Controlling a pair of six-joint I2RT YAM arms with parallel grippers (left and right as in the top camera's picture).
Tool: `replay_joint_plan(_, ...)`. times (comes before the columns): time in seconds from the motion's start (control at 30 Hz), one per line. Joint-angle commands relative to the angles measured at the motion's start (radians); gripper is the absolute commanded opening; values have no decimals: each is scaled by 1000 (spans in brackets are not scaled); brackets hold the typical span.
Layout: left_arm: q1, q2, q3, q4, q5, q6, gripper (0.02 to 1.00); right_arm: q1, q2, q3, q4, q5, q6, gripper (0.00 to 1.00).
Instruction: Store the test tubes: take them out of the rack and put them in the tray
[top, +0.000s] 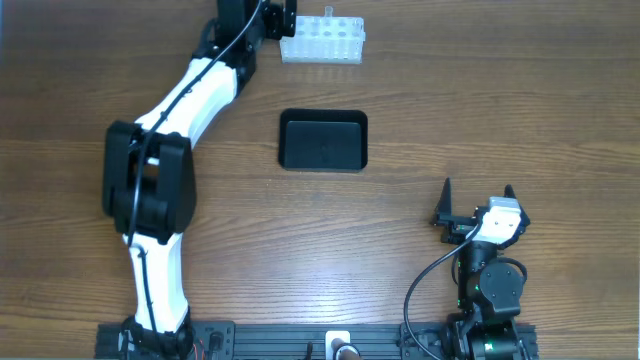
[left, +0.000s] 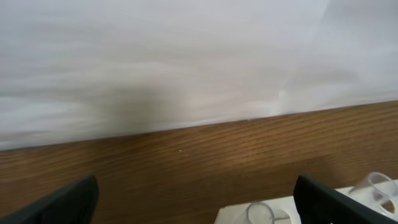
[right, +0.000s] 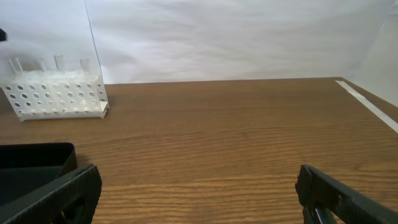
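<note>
White perforated plastic rack at the far edge of the brown wooden table, mid-width, clear test tubes upright in it. Black rectangular plastic tray sits mid-table, just nearer. Left gripper at the rack's left end, fingers spread (empty). Right gripper near the near-right corner, also spread.

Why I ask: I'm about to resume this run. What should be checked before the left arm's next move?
1. Left pincer open: ok.
2. Left pincer at the rack: ok, test tubes show close by it.
3. One tube centred in its grasp: cannot tell.
4. Tubes standing upright in the rack: ok.
5. Tray empty, nothing between it and the rack: ok.
6. Right pincer open, apart from tray and rack: ok.
</note>
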Motion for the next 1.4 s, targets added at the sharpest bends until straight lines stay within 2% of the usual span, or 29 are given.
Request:
replay_joint_plan(0.03,-20,79,104,-18,-12,-14,998,-3,-9,-6,0,12,-4,991)
replay_joint_plan(0.3,-31,124,115,-20,-16,-37,998,-3,-9,-6,0,12,-4,993)
replay_joint_plan(0.47,-34,135,115,-21,-16,-40,934,-3,-9,-6,0,12,-4,993)
replay_joint_plan(0.57,-34,135,115,-21,-19,-40,851,-3,-9,-6,0,12,-4,993)
replay_joint_plan(0.77,-36,141,115,-34,-20,-40,825,-3,-9,-6,0,12,-4,991)
replay_joint_plan(0.87,-36,142,115,-39,-19,-40,781,-3,-9,-6,0,12,-4,991)
replay_joint_plan(1.0,-36,142,115,-43,-19,-40,702,-3,-9,-6,0,12,-4,991)
replay_joint_plan(1.03,-36,142,115,-45,-19,-40,649,-3,-9,-6,0,12,-4,993)
replay_joint_plan(1.4,-43,142,115,-57,-19,-40,533,-3,-9,-6,0,12,-3,993)
